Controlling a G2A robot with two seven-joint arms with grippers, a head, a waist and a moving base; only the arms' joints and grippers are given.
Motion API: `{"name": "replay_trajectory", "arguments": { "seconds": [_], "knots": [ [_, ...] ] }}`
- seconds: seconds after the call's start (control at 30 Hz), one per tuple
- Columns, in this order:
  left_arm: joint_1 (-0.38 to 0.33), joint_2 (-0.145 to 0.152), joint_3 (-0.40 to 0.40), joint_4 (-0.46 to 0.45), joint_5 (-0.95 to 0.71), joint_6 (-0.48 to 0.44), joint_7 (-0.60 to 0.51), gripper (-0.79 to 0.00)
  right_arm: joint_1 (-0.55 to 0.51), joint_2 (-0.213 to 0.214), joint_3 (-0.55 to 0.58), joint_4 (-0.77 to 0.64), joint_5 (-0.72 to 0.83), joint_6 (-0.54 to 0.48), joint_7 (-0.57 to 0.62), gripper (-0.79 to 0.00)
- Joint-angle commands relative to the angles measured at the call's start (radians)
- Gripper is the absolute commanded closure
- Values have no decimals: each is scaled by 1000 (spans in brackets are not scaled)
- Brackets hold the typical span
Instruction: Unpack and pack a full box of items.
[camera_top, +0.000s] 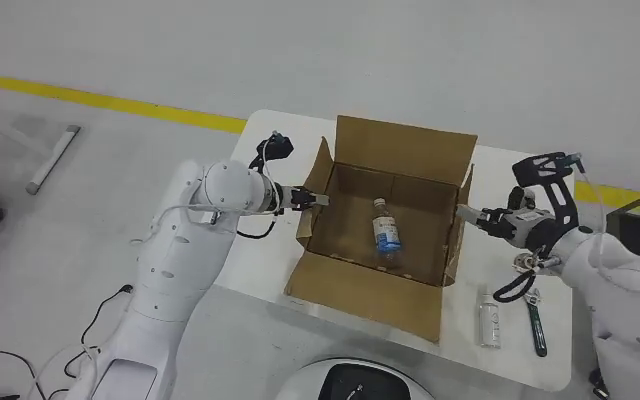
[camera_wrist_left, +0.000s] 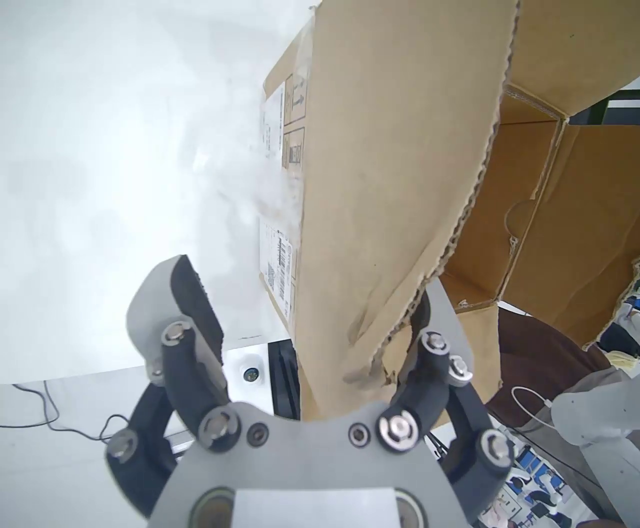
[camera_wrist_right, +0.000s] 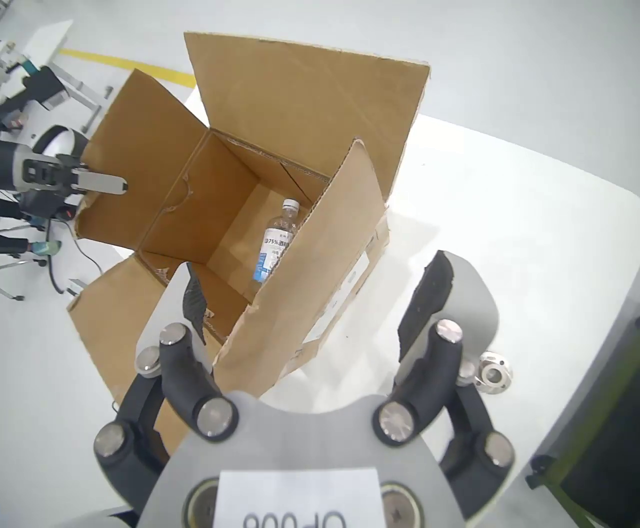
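An open cardboard box (camera_top: 370, 285) stands mid-table with its flaps raised. A clear bottle with a blue label (camera_top: 385, 232) lies alone on the box floor, also seen in the right wrist view (camera_wrist_right: 275, 240). My left gripper (camera_top: 318, 200) is at the box's left side flap (camera_wrist_left: 390, 175); it is open (camera_wrist_left: 305, 310), with the flap's lower corner between its fingers. My right gripper (camera_top: 470, 215) is at the opposite side flap (camera_wrist_right: 320, 280) and stands open (camera_wrist_right: 315, 295) astride that flap's edge.
To the right of the box, a small clear bottle (camera_top: 489, 318) and a dark-handled tool (camera_top: 537, 322) lie on the white table (camera_top: 520, 350). A small metal fitting (camera_wrist_right: 492, 372) sits near my right gripper. A dark bin (camera_wrist_right: 600, 425) borders the table's right side.
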Motion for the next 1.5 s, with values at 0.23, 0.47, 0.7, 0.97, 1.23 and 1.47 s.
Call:
{"name": "replay_trajectory", "arguments": {
  "seconds": [0.23,0.47,0.7,0.97,1.23,1.47],
  "knots": [
    [0,2,-1,-1,1,-2,3,-785,128,2,-193,52,-226,23,83,-739],
    [0,2,-1,-1,1,-2,3,-785,111,2,-140,62,-209,69,97,-163],
    [0,2,-1,-1,1,-2,3,-785,22,1,7,59,-62,111,67,-28],
    [0,2,-1,-1,1,-2,3,-785,-108,-8,176,103,160,110,-21,-9],
    [0,2,-1,-1,1,-2,3,-785,-217,-22,265,177,393,43,-124,-323],
    [0,2,-1,-1,1,-2,3,-785,-249,-28,325,189,508,11,-218,-785]
  ]
}}
